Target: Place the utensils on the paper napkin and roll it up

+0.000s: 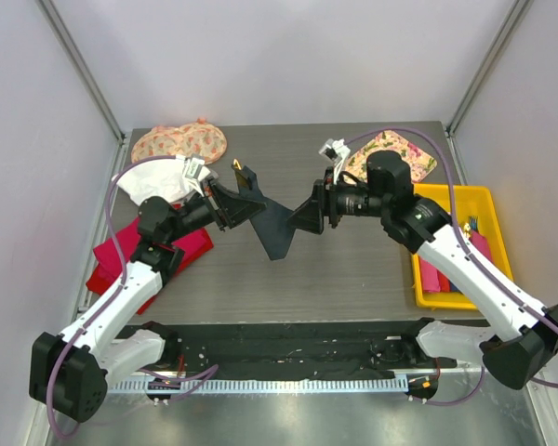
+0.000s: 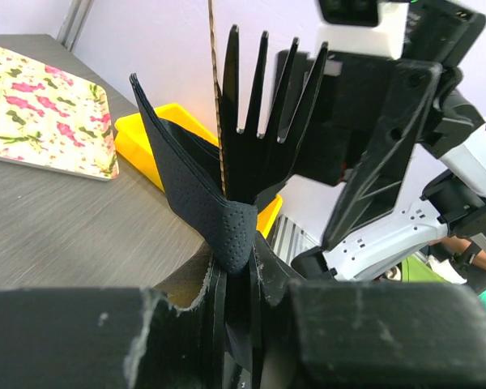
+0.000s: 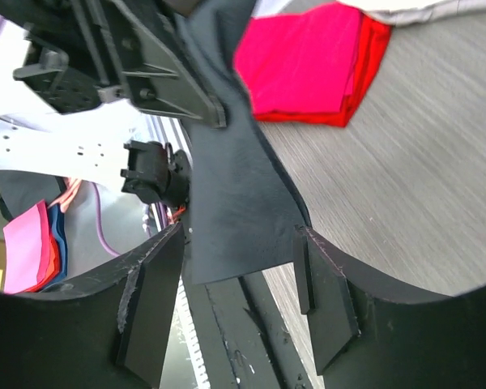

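Top view: at the frame's middle the left tool [image 1: 245,197] is closed on the paper napkin [image 1: 277,230] over the desk [image 1: 353,269]. The right tool [image 1: 307,214] is at the sheet's right edge.

Left wrist view: the left tool [image 2: 239,279] pinches the folded paper napkin [image 2: 198,194] together with the utensils [image 2: 267,105], which point upward.

Right wrist view: the right tool [image 3: 236,284] is wide open. The paper napkin [image 3: 235,203] lies between its fingers, not gripped.

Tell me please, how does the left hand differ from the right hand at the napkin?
The left hand is shut on the paper napkin; the right hand is open, its fingers apart on either side of the napkin's edge. A fork stands up from the fold at the left hand; none shows at the right hand. Both are black and meet at the same napkin, above the table.
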### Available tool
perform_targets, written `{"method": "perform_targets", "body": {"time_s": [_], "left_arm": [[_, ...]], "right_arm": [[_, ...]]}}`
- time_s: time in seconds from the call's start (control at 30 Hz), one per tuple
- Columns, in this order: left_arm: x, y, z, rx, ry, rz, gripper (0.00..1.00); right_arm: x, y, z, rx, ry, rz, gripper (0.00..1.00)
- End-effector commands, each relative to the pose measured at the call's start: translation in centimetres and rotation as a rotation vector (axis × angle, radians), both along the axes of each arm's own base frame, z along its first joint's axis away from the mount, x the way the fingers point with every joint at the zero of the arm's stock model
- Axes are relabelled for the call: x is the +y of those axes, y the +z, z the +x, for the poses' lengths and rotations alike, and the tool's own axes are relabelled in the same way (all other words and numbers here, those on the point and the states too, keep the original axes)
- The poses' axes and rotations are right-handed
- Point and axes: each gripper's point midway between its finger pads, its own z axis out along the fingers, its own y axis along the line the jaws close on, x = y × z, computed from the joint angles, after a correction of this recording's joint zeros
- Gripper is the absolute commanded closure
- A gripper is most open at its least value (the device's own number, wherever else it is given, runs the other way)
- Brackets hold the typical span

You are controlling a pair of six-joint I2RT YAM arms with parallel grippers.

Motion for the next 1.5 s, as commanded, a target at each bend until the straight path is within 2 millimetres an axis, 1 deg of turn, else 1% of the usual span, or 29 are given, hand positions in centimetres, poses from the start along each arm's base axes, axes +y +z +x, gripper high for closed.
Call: {"method": "perform_targets", "body": {"time_s": [0.0, 0.03, 0.1, 0.2, 0.3, 0.53, 0.57, 0.7, 0.87, 0.93, 1.03, 1.17, 1.27, 1.3, 1.33, 1.37, 1.43, 1.47], "left_arm": [[0.2, 3.0, -0.9, -0.082, -0.012, -0.055, 1.0], [0.1, 3.0, -0.9, -0.078, -0.013, -0.057, 1.0], [0.1, 3.1, -1.1, -0.08, -0.017, -0.06, 1.0], [0.2, 3.2, -1.1, -0.08, -0.019, -0.064, 1.0], [0.2, 3.3, -1.2, -0.079, -0.019, -0.065, 1.0], [0.1, 3.6, -1.3, -0.079, -0.027, -0.073, 1.0], [0.1, 3.7, -1.3, -0.081, -0.027, -0.074, 1.0], [0.0, 3.7, -1.2, -0.079, -0.026, -0.077, 1.0], [-0.1, 4.0, -1.5, -0.076, -0.036, -0.087, 1.0], [-0.1, 4.2, -1.7, -0.08, -0.042, -0.092, 1.0], [-0.2, 4.4, -1.8, -0.076, -0.048, -0.098, 1.0], [-0.2, 4.6, -2.1, -0.077, -0.06, -0.103, 1.0], [-0.2, 4.8, -2.2, -0.08, -0.064, -0.107, 1.0], [-0.3, 4.8, -2.1, -0.076, -0.064, -0.106, 1.0], [-0.3, 4.8, -2.1, -0.077, -0.066, -0.107, 1.0], [-0.3, 5.0, -2.2, -0.079, -0.068, -0.109, 1.0], [-0.3, 5.1, -2.2, -0.081, -0.068, -0.112, 1.0], [-0.3, 5.0, -2.1, -0.079, -0.066, -0.112, 1.0]], "right_arm": [[1.1, 0.5, 0.8, -0.042, 0.002, 0.025, 0.36], [1.5, 0.0, 1.0, -0.029, 0.008, 0.019, 0.36], [2.0, -0.1, 1.0, -0.033, 0.02, 0.03, 0.36], [3.1, -0.8, 0.5, -0.025, 0.059, 0.029, 0.36], [4.0, -1.0, -0.1, -0.02, 0.097, 0.039, 0.36], [5.4, -1.5, -0.6, -0.011, 0.15, 0.058, 0.35], [5.6, -1.1, -0.8, -0.015, 0.157, 0.074, 0.35], [6.6, -1.2, -1.4, -0.008, 0.195, 0.09, 0.36], [7.3, -1.3, -1.5, -0.012, 0.212, 0.094, 0.36], [7.5, -1.6, -1.4, -0.005, 0.214, 0.092, 0.38], [7.7, -1.6, -1.7, 0.008, 0.231, 0.101, 0.42], [8.1, -0.7, -2.4, 0.0, 0.272, 0.146, 0.5], [8.3, -0.5, -2.9, 0.005, 0.291, 0.164, 0.6], [8.3, -0.4, -3.1, 0.006, 0.303, 0.168, 0.66], [8.4, -0.4, -3.3, 0.006, 0.309, 0.172, 0.68], [8.3, -0.2, -3.4, 0.008, 0.311, 0.176, 0.73], [8.4, 0.0, -3.7, 0.01, 0.321, 0.185, 0.76], [8.5, -0.1, -3.8, 0.014, 0.322, 0.186, 0.81]]}}
